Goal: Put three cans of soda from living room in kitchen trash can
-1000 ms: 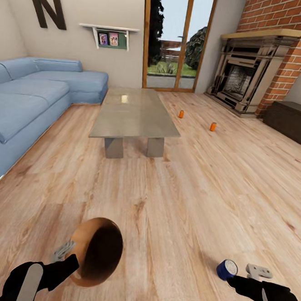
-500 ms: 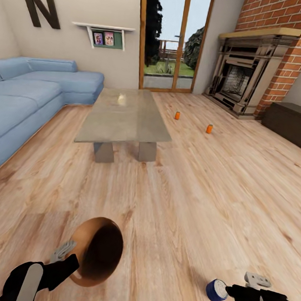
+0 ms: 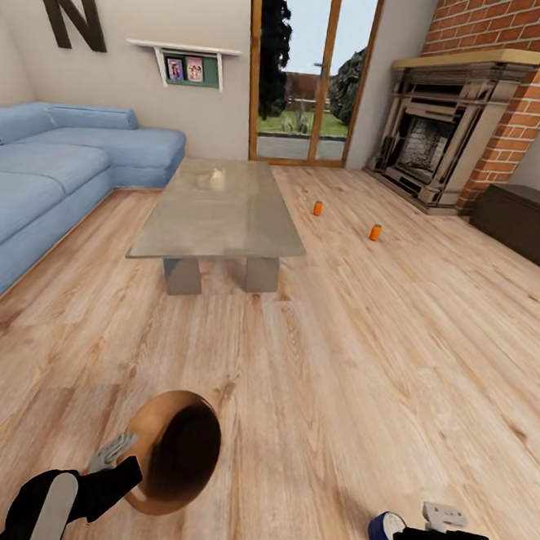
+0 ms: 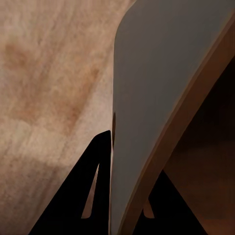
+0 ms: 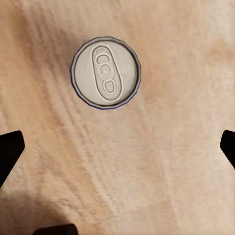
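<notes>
A: Two grippers work low in the head view. The left gripper (image 3: 115,451) clamps the rim of the tash can (image 3: 174,451), tipped with its dark mouth facing forward.

B: And the right gripper (image 3: 436,524)?

A: Its fingers are spread wide with nothing between them; a blue can (image 5: 105,73) stands upright on the wood floor (image 3: 360,368) just beyond, axis vertical, in line with the gripper.

B: The orange ones?

A: Two cans of soda (image 3: 317,208) stand far ahead, right of the grey table (image 3: 217,216), nearer the right arm. The third is the blue one by the right gripper.
</notes>
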Robot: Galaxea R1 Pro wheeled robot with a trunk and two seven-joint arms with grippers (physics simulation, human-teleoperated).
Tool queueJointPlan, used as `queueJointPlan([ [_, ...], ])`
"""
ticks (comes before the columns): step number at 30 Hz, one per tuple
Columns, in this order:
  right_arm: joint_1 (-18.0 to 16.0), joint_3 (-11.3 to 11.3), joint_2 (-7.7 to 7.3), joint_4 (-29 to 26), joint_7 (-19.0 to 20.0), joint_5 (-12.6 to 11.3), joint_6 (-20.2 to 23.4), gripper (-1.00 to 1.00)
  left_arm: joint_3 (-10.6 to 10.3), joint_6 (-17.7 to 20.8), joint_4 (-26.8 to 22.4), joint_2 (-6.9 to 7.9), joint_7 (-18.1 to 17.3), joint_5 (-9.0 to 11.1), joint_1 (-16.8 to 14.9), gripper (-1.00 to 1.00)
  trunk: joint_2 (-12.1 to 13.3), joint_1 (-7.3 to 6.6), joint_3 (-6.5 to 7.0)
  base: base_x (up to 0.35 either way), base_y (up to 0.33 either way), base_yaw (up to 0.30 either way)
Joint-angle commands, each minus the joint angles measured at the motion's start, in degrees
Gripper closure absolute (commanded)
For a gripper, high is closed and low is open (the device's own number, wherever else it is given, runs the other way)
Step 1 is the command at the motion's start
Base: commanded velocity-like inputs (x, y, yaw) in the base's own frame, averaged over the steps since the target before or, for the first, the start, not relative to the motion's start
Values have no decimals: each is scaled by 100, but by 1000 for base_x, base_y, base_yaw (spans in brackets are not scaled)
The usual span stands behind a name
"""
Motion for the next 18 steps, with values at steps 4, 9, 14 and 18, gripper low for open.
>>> queueJointPlan([
  [4, -10, 5, -6, 10, -20, -23, 18, -100, -7, -22, -4, 0, 24, 203, -2, 100, 0, 0, 1, 287, 0, 0],
  [9, -16, 11, -13, 24, -26, -27, 26, -100, -40, -22, -4, 0, 24, 203, -2, 100, 0, 0, 1, 210, 0, 0],
  [14, -18, 8, -18, 118, -31, -26, 22, -100, -104, -22, -4, 0, 24, 203, -2, 100, 0, 0, 1, 49, 0, 0],
  [18, -29, 10, -19, 298, -37, -15, -5, -100, -116, -22, -4, 0, 24, 202, -2, 100, 0, 0, 1, 14, 0, 0],
])
